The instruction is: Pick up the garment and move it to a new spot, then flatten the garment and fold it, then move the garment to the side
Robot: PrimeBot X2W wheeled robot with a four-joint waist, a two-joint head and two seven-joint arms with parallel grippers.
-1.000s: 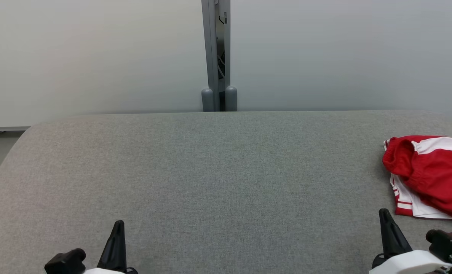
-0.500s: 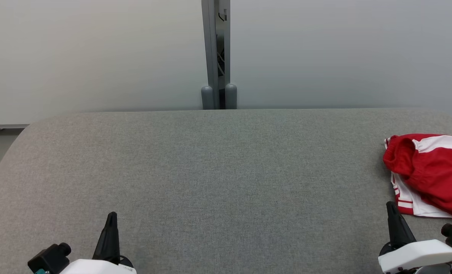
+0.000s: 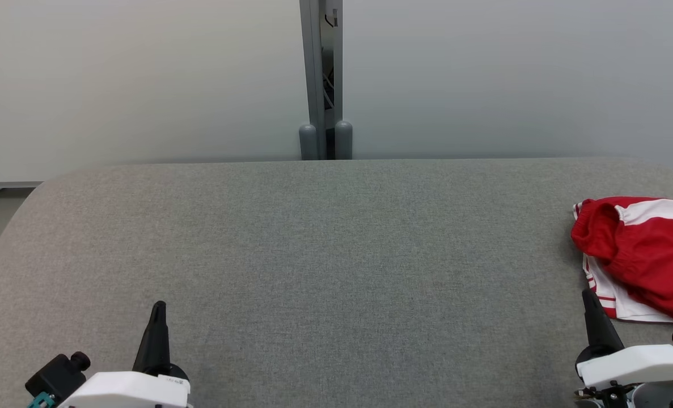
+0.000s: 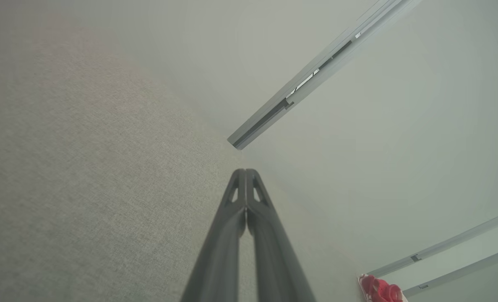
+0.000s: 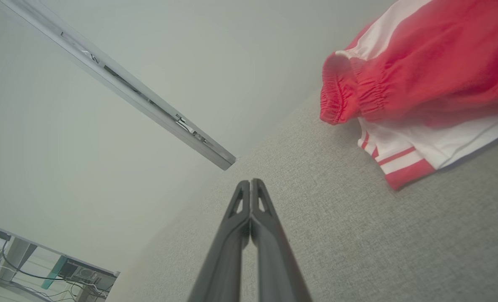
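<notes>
On the grey table (image 3: 313,255), far right, lies the bunched garment (image 3: 648,249).

We see soft, even light over the grey tabletop (image 3: 336,255), bright yet without glare, and the pale wall (image 3: 143,85) behind it shades a little warmer at the left than at the right. Shadows are weak: a thin dark band lies along the left edge of the red garment (image 3: 642,249). Our head view is sharp throughout. Both wrist views look hazy and washed out; the rail (image 4: 316,71) on the wall runs aslant, and the left end effector (image 4: 246,171) goes soft toward the bottom edge.
</notes>
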